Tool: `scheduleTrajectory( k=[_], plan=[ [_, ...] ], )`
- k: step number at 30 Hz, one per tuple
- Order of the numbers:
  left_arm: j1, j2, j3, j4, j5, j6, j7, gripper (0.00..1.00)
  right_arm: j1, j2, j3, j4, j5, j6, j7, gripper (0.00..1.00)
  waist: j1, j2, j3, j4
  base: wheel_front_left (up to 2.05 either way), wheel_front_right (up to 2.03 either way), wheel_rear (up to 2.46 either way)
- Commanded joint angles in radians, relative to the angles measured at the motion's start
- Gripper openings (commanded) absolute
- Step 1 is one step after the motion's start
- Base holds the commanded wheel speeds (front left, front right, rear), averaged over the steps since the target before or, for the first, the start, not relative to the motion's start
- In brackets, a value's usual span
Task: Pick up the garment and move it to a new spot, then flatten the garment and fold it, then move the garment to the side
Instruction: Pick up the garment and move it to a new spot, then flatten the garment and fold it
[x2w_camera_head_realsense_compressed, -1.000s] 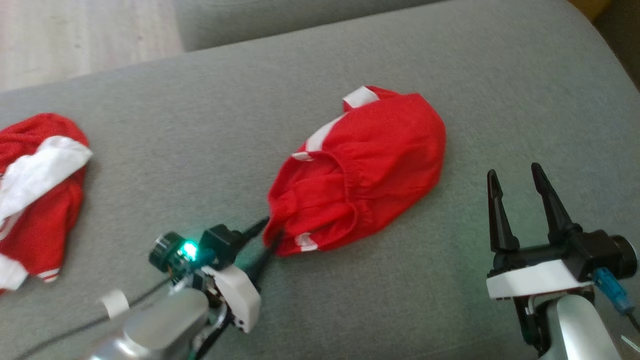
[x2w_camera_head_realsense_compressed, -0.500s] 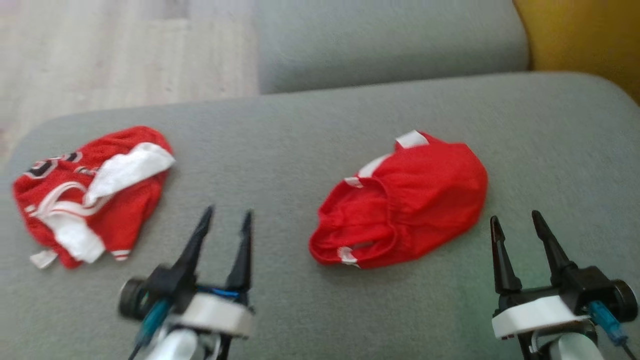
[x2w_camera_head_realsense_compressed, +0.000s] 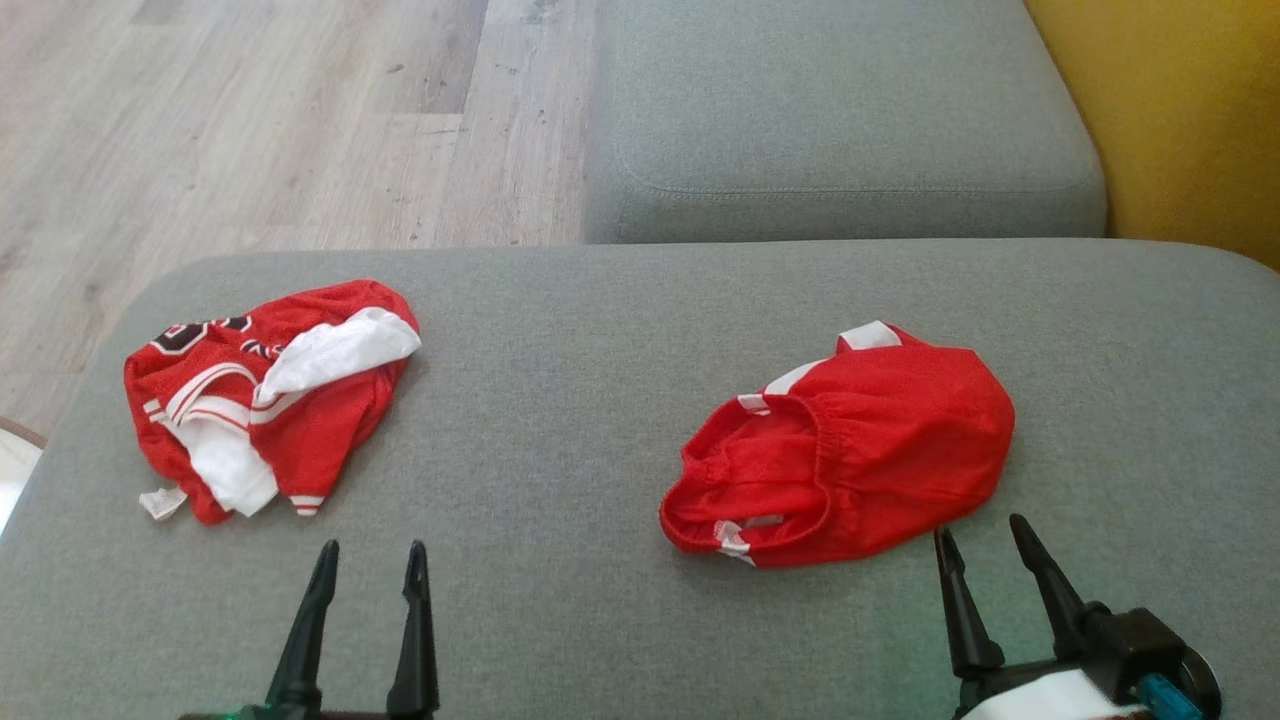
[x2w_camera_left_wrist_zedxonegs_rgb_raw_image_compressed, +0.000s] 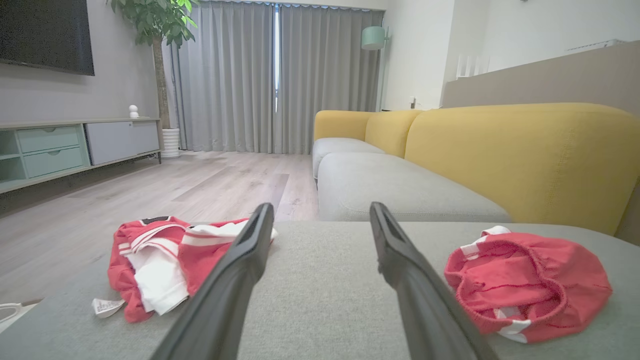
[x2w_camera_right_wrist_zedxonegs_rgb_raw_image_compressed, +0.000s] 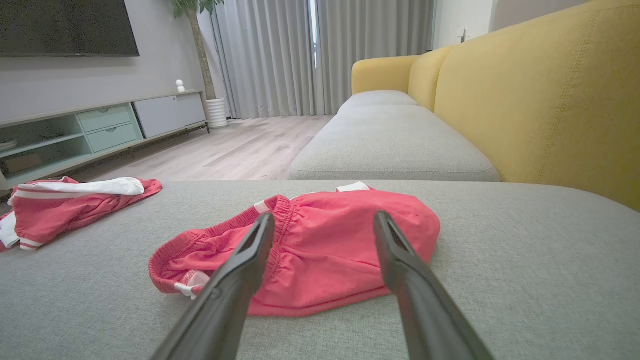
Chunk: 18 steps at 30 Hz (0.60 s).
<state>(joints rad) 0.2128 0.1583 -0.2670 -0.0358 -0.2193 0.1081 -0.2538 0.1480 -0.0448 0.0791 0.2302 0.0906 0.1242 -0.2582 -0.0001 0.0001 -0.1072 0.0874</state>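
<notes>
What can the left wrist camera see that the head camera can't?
Left wrist view: the room beyond, with a TV, a tall plant, grey curtains and a low cabinet. Head view: the right gripper, open, close to the red shorts, seen from above. Both: the open left gripper, the shorts, the red-and-white jersey, the grey cushion and the wooden floor.

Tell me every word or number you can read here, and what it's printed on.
Nothing reads clearly.
Red-and-white jersey: black print near its far left edge, creased and too blurred to read.
White tag at the jersey's corner: too small to read.
Red shorts: no lettering shows.
</notes>
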Motion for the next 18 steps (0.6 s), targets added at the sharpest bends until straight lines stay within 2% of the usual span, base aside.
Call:
scheduleTrajectory(
  k=[1, 2, 8, 18],
  plan=[
    [-0.039, -0.016, 0.056, -0.026, 0.02, -0.016, -0.008, 1.0, -0.035, -0.005, 0.025, -0.03, 0.009, 0.007, -0.004, 1.0, 0.0001, -0.0001, 0.0, 0.0, 0.0, 0.0, 0.0],
    [-0.031, -0.035, 0.082, -0.02, 0.037, -0.039, -0.008, 1.0, -0.034, -0.005, 0.027, -0.028, 0.012, 0.007, -0.004, 1.0, 0.0001, -0.0001, 0.001, 0.0, 0.0, 0.0, 0.0],
    [-0.029, -0.073, 0.133, 0.005, 0.073, -0.091, -0.008, 1.0, -0.04, -0.005, 0.032, -0.017, 0.018, 0.007, -0.004, 1.0, 0.0001, -0.0001, -0.002, -0.006, 0.0, 0.0, 0.0],
    [-0.025, -0.099, 0.176, 0.019, 0.099, -0.13, -0.008, 1.0, -0.05, -0.005, 0.035, -0.012, 0.02, 0.007, -0.004, 1.0, 0.0001, -0.0001, -0.005, -0.021, 0.0, 0.0, 0.0]
  ],
)
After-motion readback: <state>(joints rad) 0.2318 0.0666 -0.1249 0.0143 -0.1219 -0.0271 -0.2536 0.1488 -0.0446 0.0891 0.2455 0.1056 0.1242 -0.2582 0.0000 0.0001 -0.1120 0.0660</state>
